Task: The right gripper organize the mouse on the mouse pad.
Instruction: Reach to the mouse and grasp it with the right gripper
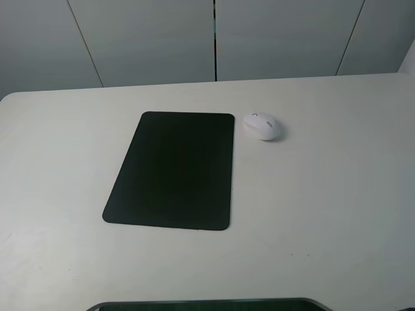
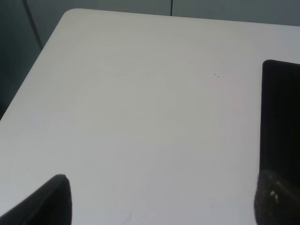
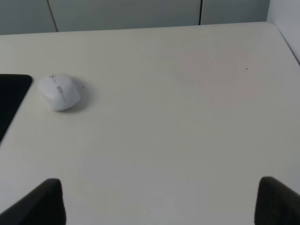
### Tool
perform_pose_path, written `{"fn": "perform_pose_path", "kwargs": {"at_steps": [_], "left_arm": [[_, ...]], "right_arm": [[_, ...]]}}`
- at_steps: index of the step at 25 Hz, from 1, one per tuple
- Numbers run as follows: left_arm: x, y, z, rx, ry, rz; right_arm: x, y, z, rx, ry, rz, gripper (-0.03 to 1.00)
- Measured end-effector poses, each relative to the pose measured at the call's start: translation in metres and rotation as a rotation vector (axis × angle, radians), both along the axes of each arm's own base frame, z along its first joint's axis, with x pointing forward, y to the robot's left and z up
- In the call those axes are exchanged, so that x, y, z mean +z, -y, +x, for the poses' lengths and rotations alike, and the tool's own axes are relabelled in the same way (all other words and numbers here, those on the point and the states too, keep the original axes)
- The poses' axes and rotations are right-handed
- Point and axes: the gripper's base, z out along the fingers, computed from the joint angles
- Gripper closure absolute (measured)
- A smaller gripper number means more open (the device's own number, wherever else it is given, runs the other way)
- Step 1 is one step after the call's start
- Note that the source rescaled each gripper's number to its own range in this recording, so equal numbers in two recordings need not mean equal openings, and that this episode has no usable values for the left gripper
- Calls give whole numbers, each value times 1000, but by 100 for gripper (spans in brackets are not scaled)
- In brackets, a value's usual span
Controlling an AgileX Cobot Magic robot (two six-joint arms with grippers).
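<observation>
My right pincer (image 3: 159, 204) gapes wide, empty; the mouse (image 1: 262, 126), upper middle of the high view beside the pad (image 1: 172, 170), could skid if pinched off-centre.

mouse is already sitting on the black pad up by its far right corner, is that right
Not quite. The mouse is not on the mouse pad. It sits on the bare table just beside that far right corner, with a narrow gap between them. The exterior high view shows this, and the right wrist view agrees.
</observation>
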Motion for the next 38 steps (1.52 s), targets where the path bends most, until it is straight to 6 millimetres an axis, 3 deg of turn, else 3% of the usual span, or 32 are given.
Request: {"fn": "perform_pose_path", "kwargs": {"at_steps": [10, 12, 14, 16, 38], "left_arm": [[0, 0, 0, 0, 0, 0], [0, 0, 0, 0, 0, 0], [0, 0, 0, 0, 0, 0], [0, 0, 0, 0, 0, 0], [0, 0, 0, 0, 0, 0]], "right_arm": [[0, 0, 0, 0, 0, -4, 34], [0, 0, 0, 2, 0, -7, 24], [0, 0, 0, 2, 0, -7, 5], [0, 0, 0, 2, 0, -7, 0], [0, -2, 0, 29, 1, -15, -1]]}}
